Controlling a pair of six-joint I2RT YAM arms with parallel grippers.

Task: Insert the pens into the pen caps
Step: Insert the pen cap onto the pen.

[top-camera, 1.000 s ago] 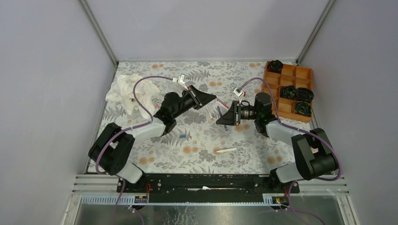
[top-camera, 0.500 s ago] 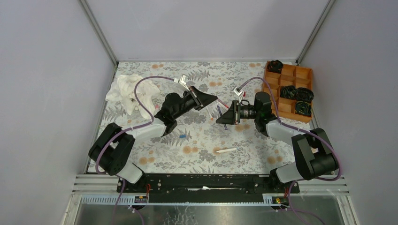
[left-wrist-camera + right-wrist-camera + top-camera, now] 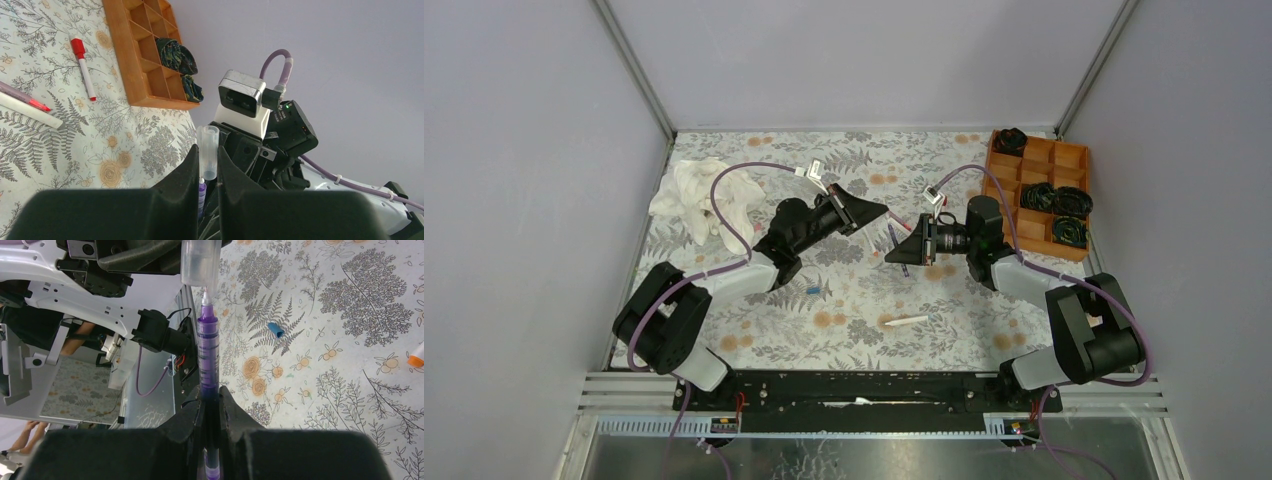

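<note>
Right wrist: our right gripper (image 3: 211, 398) clamps the purple pen (image 3: 207, 345), tip at the clear cap (image 3: 200, 262) pinched by our left gripper (image 3: 206, 161).

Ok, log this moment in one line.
left gripper: shut on clear cap | right gripper: shut on purple pen | tip at cap mouth, not inserted

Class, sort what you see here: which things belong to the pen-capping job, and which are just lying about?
Belong to the job:
- purple pen
- clear cap

Just lying about:
- blue cap
- white pen
- red-capped pen
- white cloth
- wooden compartment tray
- black coils in it
</note>
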